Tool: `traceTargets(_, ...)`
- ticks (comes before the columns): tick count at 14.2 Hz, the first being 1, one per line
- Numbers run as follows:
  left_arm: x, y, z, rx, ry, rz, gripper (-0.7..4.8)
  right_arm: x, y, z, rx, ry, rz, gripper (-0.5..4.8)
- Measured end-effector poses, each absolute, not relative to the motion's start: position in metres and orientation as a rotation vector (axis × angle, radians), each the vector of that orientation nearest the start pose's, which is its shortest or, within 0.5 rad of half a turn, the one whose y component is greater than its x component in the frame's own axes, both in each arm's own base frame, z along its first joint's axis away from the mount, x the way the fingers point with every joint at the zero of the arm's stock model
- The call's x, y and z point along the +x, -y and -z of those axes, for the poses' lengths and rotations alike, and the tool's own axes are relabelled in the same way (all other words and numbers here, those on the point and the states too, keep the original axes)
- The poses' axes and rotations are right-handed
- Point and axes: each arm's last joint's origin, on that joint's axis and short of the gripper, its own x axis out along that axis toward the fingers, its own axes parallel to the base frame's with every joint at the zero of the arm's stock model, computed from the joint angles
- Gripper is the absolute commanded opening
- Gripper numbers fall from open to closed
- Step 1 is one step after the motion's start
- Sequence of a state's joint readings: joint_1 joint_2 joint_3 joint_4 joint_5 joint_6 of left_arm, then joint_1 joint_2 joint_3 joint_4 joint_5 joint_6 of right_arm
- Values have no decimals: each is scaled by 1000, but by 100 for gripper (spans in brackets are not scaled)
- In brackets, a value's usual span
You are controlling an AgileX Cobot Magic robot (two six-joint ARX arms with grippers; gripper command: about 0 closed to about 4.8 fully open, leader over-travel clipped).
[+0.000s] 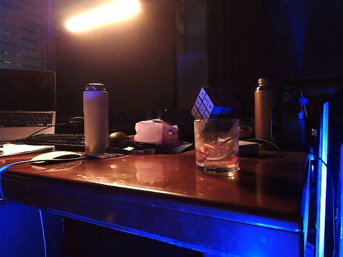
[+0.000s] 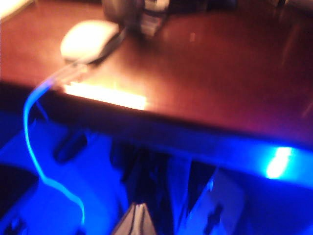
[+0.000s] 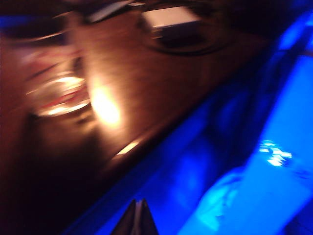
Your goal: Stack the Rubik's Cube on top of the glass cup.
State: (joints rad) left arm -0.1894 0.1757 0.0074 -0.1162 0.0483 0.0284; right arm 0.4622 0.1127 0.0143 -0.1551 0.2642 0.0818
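Observation:
The Rubik's Cube [image 1: 213,103] sits tilted on one corner on the rim of the glass cup [image 1: 216,145], which stands on the brown table [image 1: 161,176] right of the middle. No gripper touches either of them, and neither arm shows in the exterior view. My left gripper [image 2: 138,208] is shut and empty, just off the table's front edge. My right gripper [image 3: 139,203] is also shut with nothing in it, off the table's edge near the blurred glass cup [image 3: 56,93].
A tall pale bottle [image 1: 95,119] stands at the left, a dark metal bottle [image 1: 263,108] at the back right. A pink bundle [image 1: 155,131], keyboard [image 1: 53,140], laptop [image 1: 27,104] and white mouse [image 2: 88,39] lie behind and left. A blue-lit post [image 1: 323,176] stands at the right.

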Motion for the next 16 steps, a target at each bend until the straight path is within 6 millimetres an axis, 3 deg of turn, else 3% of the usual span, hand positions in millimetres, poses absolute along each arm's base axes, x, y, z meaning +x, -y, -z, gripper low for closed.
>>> traceTargets(9, 97, 4, -154, 26, -118, 73, 4, 96, 4, -153, 62, -126, 232, -1)
traceTargets(16, 97, 2, -154, 26, -120, 59, 4, 95, 9, -153, 65, -125, 285, -1)
